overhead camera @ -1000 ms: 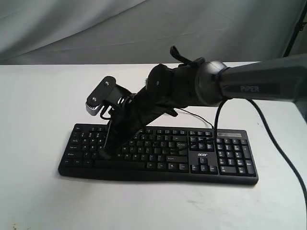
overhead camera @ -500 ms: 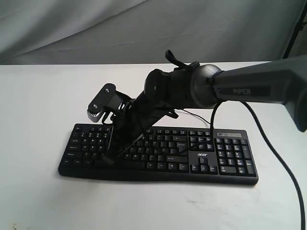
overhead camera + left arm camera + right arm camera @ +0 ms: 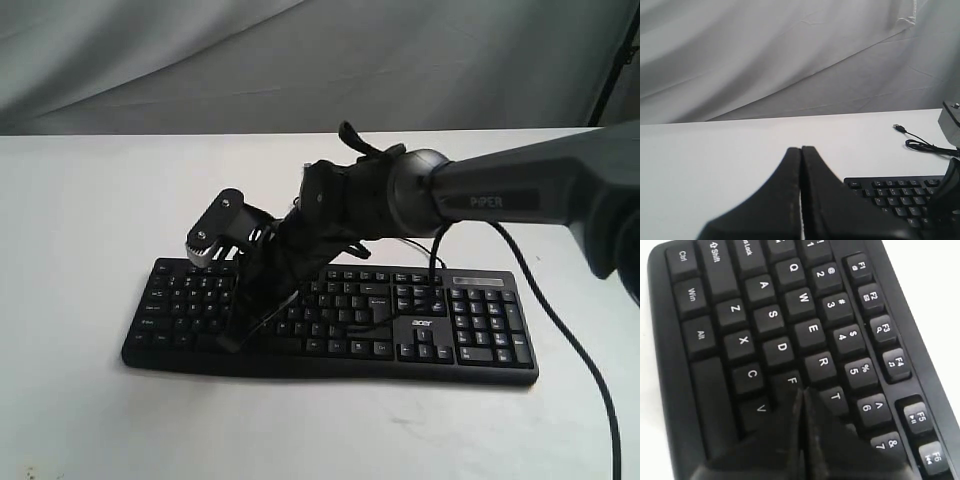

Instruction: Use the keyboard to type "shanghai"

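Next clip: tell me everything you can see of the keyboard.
Wide black plastic full-size keyboard with white legends, number pad and white "acer" logo lies flat on the white table. Its thin black cable ends in a loose USB plug on the table. The right arm's shut hand points at its F key; contact unclear.

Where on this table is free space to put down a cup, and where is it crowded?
Free: the bare table left of the keyboard, and the wide strip in front of it. Crowded: above the keyboard's left half, where the right hand reaches down, and behind it, where the thin cable lies.
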Action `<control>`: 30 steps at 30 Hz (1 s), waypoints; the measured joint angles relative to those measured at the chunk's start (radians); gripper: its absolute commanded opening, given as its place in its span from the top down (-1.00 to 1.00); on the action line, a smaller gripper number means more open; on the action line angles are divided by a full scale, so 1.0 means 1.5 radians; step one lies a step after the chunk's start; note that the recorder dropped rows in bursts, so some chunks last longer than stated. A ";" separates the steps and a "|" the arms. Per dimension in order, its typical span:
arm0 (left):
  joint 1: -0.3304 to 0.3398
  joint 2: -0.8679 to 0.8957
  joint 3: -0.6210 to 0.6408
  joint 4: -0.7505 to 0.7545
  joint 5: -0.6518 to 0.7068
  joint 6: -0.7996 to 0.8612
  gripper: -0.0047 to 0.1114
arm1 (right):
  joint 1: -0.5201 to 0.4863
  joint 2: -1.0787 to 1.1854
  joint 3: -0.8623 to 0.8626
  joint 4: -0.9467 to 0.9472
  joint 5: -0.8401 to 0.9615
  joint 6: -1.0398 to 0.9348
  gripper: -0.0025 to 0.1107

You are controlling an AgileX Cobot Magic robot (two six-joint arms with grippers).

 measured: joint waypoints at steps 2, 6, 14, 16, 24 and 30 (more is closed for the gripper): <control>0.000 0.000 0.000 0.000 0.000 0.000 0.92 | 0.000 0.000 0.000 0.000 0.000 0.000 0.96; 0.000 0.000 0.000 0.000 0.000 0.000 0.92 | 0.000 -0.013 0.000 -0.010 0.000 0.000 0.96; 0.000 0.000 0.000 0.000 0.000 0.000 0.92 | -0.003 -0.044 -0.001 -0.037 0.011 0.030 0.96; 0.000 0.000 0.000 0.000 0.000 0.000 0.92 | -0.007 -0.044 0.001 -0.042 0.020 0.034 0.96; 0.000 0.000 0.000 0.000 0.000 0.000 0.92 | -0.016 -0.044 0.016 -0.048 0.025 0.047 0.96; 0.000 0.000 0.000 0.000 0.000 0.000 0.92 | -0.016 -0.043 0.018 -0.048 0.024 0.047 0.96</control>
